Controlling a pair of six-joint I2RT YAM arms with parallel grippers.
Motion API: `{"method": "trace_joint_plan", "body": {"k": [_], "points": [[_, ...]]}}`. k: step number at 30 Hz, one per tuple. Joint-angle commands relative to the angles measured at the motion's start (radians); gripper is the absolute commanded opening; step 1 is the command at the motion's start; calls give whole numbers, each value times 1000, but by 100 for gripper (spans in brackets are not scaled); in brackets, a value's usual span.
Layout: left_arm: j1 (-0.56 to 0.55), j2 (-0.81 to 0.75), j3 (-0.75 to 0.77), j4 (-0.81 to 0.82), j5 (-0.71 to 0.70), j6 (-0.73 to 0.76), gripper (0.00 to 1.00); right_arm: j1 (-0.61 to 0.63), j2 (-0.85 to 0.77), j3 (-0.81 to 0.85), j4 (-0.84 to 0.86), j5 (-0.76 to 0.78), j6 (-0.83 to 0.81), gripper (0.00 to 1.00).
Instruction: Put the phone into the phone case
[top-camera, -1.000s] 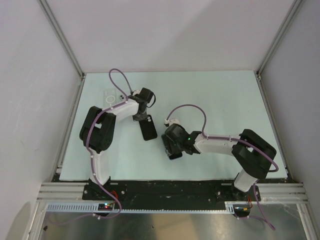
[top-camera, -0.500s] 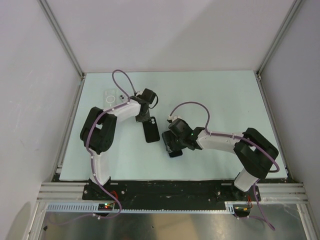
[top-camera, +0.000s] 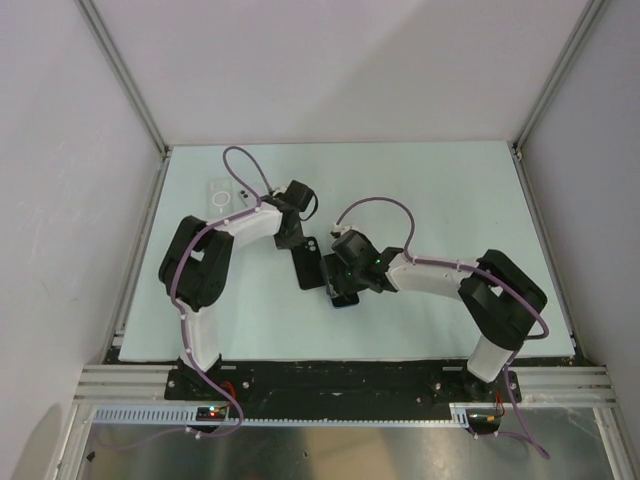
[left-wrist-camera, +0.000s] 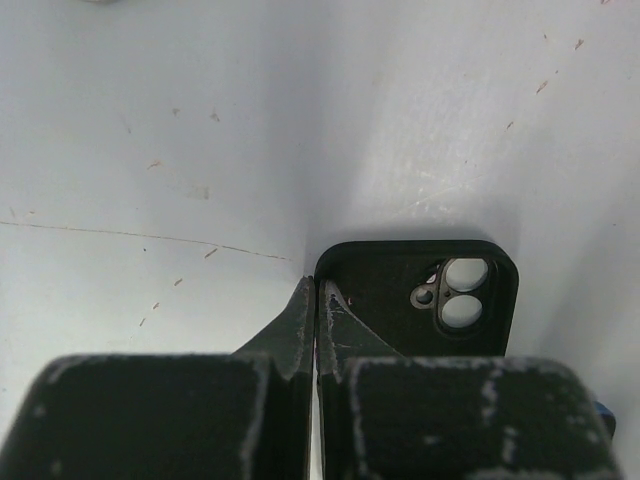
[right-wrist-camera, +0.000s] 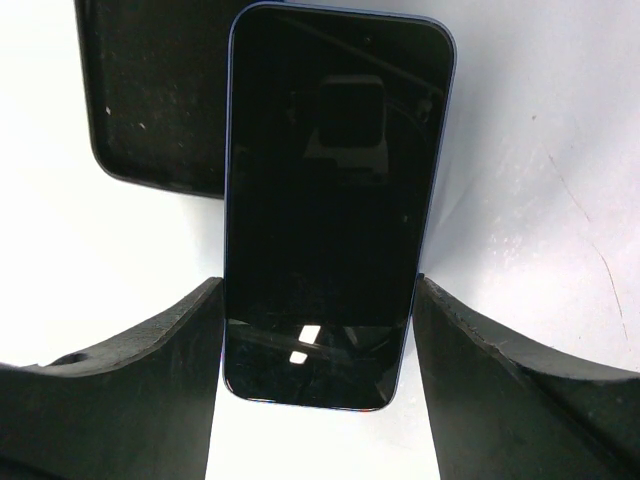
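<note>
Pinching a side wall of the black phone case (left-wrist-camera: 385, 280) near its camera end, the left pincer (left-wrist-camera: 317, 300) is clenched on it. The case lies flat on the pale tabletop (top-camera: 430, 190), camera cutout (left-wrist-camera: 455, 295) showing. Just right of it, the phone (right-wrist-camera: 335, 180) sits screen up, grasped across its width by the right pincer (right-wrist-camera: 318, 290), its far end overlapping part of the case.

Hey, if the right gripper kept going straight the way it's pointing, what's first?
The phone, held between the fingers of the right gripper. Beyond its far end, the phone case sits ahead and slightly left, probably next; depth is unclear.
</note>
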Motion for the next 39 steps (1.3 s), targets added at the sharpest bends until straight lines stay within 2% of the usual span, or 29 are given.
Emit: {"method": "trace_joint_plan", "body": {"k": [1,11,25,39], "points": [[-17,-61,-15,0,66,-73,0,9,24,89,14,33,11,57],[-39,-101,-52,24,123,-147,0,45,112,212,-54,103,-9,57],[-50,-148,-113,64,162,-161,0,93,190,340,-115,191,-78,57],[-50,-163,-150,109,176,-173,0,120,224,408,-147,159,-99,60]]}}
